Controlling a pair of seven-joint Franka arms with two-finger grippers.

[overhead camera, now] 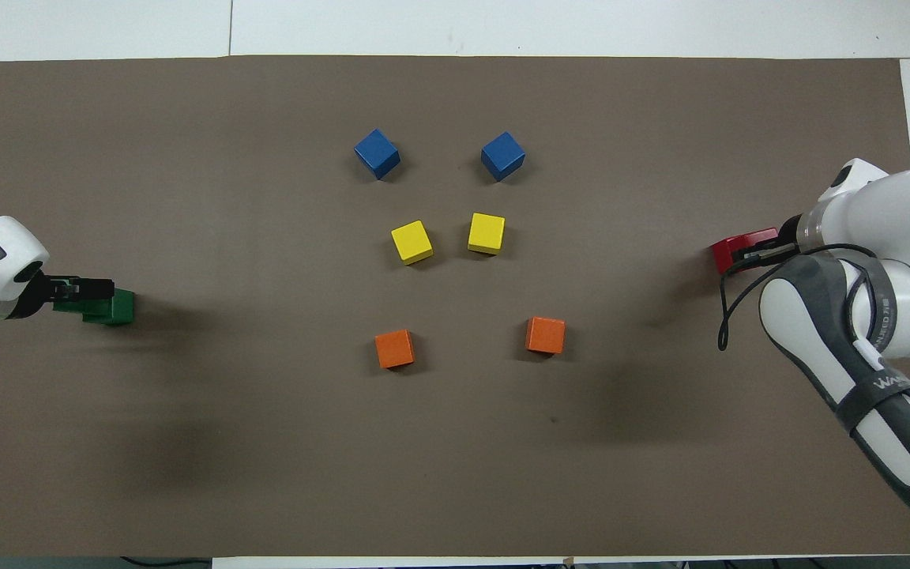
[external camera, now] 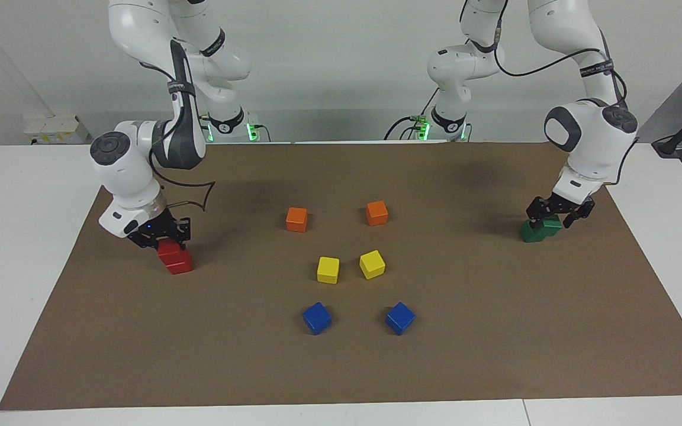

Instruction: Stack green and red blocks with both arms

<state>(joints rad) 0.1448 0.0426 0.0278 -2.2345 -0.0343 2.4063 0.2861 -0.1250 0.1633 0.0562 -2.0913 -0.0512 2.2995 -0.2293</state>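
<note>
Now | left gripper [external camera: 557, 218] fingers apart over green blocks [external camera: 539, 229] | right gripper [external camera: 160, 236] fingers clamp upper red block [external camera: 169, 251]

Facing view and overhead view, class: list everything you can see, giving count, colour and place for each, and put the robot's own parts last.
table: one, white, under everything
mat: one, brown, covering the table
blue cubes: two, blue, farthest from the robots
yellow cubes: two, yellow, mid-mat
orange cubes: two, orange, nearest the robots
green blocks: two, dark green, stacked askew at the left arm's end
red blocks: two, red, stacked askew at the right arm's end
arms: two, white
left gripper: black, open around the upper green block
right gripper: black, shut on the upper red block
</note>
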